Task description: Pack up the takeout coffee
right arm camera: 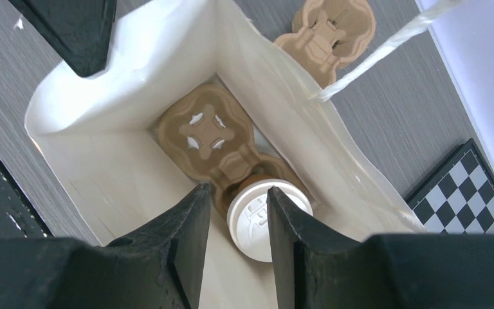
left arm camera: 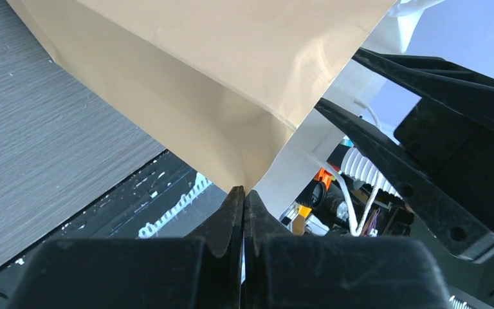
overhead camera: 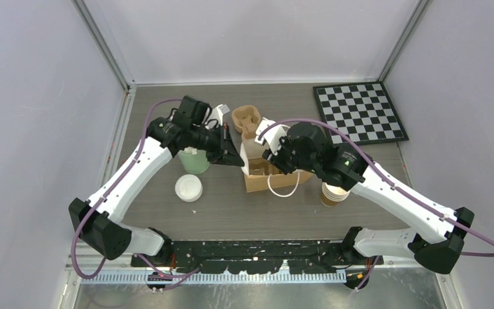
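Observation:
A brown paper bag [overhead camera: 262, 183] with a white lining stands open at the table's middle. Inside it, in the right wrist view, lies a brown pulp cup carrier [right arm camera: 199, 132]. The takeout coffee [right arm camera: 252, 215], with its white lid on, sits in the carrier's nearer slot. My right gripper [right arm camera: 238, 193] hangs open over the bag's mouth, its fingers above the lid with nothing between them. My left gripper [left arm camera: 244, 192] is shut on the bag's [left arm camera: 219, 71] upper edge and holds it up. From above, my left gripper [overhead camera: 237, 159] and right gripper [overhead camera: 272, 158] flank the bag's mouth.
A stack of lidless brown cups [overhead camera: 333, 193] stands right of the bag under my right arm. Loose white lids [overhead camera: 188, 188] and a green cup [overhead camera: 193, 161] lie left. A second carrier [overhead camera: 246, 120] is behind the bag, a checkerboard [overhead camera: 360, 112] at the back right.

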### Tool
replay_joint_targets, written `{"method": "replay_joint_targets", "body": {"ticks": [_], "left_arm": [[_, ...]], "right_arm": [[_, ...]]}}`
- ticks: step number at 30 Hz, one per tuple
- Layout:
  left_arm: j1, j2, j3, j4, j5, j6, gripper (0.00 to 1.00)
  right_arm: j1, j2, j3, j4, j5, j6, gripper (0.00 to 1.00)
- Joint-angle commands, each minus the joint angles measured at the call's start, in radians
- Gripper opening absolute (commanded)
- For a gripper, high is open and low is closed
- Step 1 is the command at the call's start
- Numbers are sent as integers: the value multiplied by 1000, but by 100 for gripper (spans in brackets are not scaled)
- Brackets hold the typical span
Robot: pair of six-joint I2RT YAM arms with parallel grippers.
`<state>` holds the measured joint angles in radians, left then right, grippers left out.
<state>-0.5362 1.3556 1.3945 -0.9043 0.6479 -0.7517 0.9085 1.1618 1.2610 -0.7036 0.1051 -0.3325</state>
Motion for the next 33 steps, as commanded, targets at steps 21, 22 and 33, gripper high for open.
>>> {"method": "replay_joint_targets", "body": {"ticks": [21, 22, 33], "left_arm": [[42, 110, 186, -79, -83, 55, 17], [43, 113, 196, -81, -90, 58, 20], [66, 127, 387, -170, -246, 98, 50]], "right_arm": [[-11, -62, 156, 147, 10, 184, 44], [-12, -66, 159, 150, 15, 193, 45], [-10, -116, 186, 160, 128, 374, 75]]}}
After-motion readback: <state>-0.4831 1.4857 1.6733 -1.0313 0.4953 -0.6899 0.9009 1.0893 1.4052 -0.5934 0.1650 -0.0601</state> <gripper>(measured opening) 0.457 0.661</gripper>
